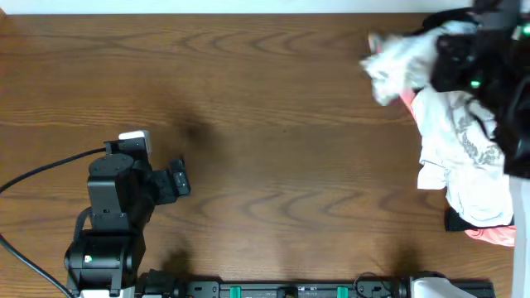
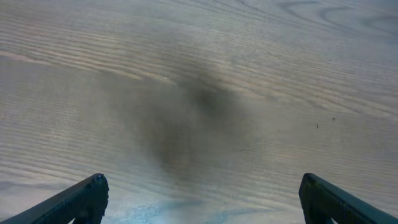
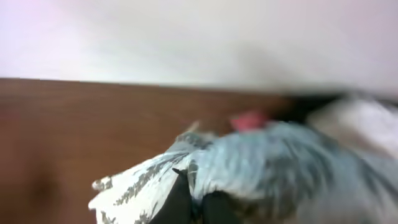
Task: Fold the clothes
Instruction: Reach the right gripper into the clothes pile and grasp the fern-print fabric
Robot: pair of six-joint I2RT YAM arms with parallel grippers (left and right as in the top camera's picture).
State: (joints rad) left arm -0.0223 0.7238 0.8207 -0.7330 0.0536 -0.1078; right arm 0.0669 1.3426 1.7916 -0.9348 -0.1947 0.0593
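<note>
Item: clothes (image 1: 396,60), fern-printed white garment, bunched and blurred, at the far right corner of the table (image 1: 273,124). Hold: right gripper (image 3: 194,202) clamped on the cloth, remainder spilling ahead of it. Spare: left gripper (image 2: 202,199), jaws wide apart, above the wood near the left edge, well apart from the clothes.
</note>
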